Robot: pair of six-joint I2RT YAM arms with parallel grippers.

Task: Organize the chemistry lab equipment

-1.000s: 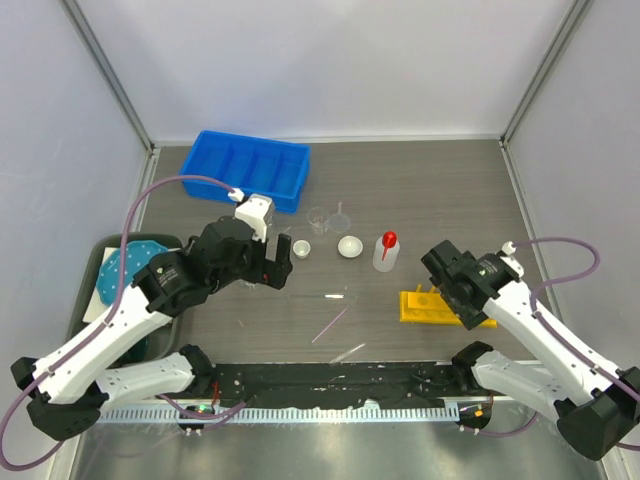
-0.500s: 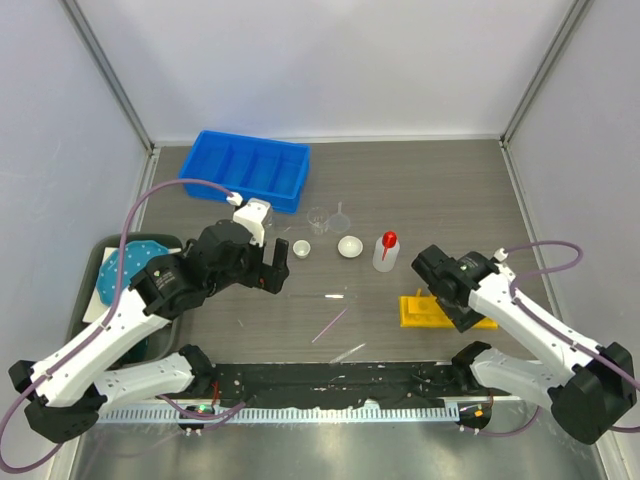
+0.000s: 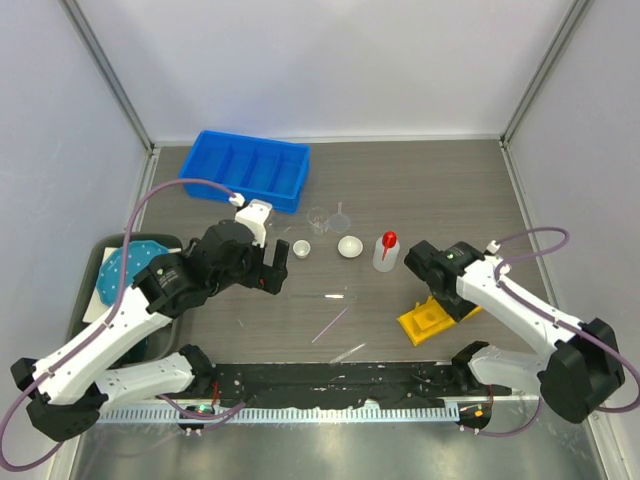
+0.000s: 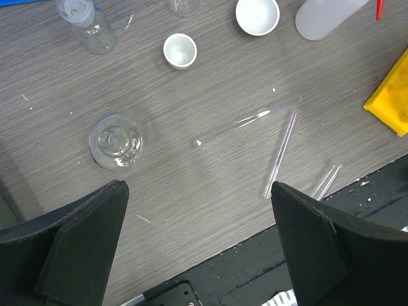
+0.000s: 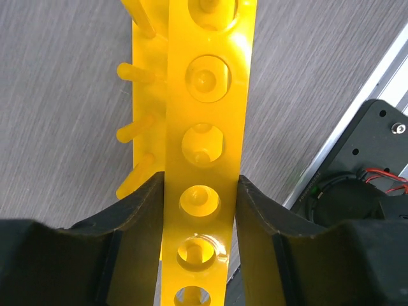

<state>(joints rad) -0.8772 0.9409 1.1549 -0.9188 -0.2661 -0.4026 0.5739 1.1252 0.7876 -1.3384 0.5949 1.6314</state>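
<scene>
My right gripper (image 3: pixel 441 298) is shut on the yellow holed rack (image 3: pixel 424 321), which lies at a slant near the table's front right. In the right wrist view both fingers (image 5: pixel 137 210) press the rack's (image 5: pixel 205 127) holed strip. My left gripper (image 3: pixel 273 268) is open and empty above the table's middle left. Below it, the left wrist view shows a clear glass vial (image 4: pixel 116 140), a small white cup (image 4: pixel 180 50), the white round dish (image 4: pixel 257 14), the squeeze bottle (image 4: pixel 325 16) and thin clear tubes (image 4: pixel 245 121) (image 4: pixel 280 154). The red-capped bottle (image 3: pixel 386 250), dish (image 3: pixel 349 246), beaker (image 3: pixel 317 216) and funnel (image 3: pixel 341 214) stand mid-table.
A blue compartment tray (image 3: pixel 250 170) stands at the back left. A teal dotted plate (image 3: pixel 130 270) lies in a dark bin at the left edge. Another thin tube (image 3: pixel 347 351) lies by the black front strip (image 3: pixel 330 380). Side walls close in the table.
My right gripper has closed on the yellow rack and swung it from lying straight to a slant, shifting left. The left arm has barely moved.
</scene>
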